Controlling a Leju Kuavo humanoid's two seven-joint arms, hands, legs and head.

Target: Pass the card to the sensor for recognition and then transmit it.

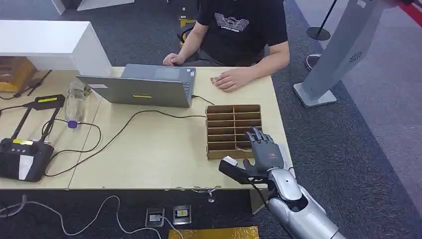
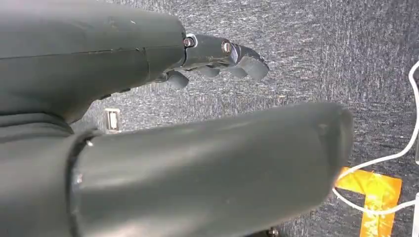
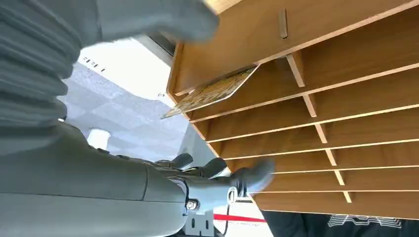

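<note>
Up close, the right wrist view shows a patterned card (image 3: 212,92) sticking partway out of an end slot of the wooden slotted rack (image 3: 346,123), while the right hand (image 3: 148,168) reaches alongside with fingers (image 3: 247,174) spread, holding nothing. From the head view that hand (image 1: 261,154) hovers over the rack's (image 1: 234,130) near right corner, at 4 o'clock on the pale table (image 1: 159,154). Hanging low, the left hand (image 2: 148,98) has loosely curled fingers (image 2: 232,54) above grey carpet (image 2: 321,59). A laptop (image 1: 144,87) sits at 12 o'clock, with a seated person (image 1: 239,30) beyond.
</note>
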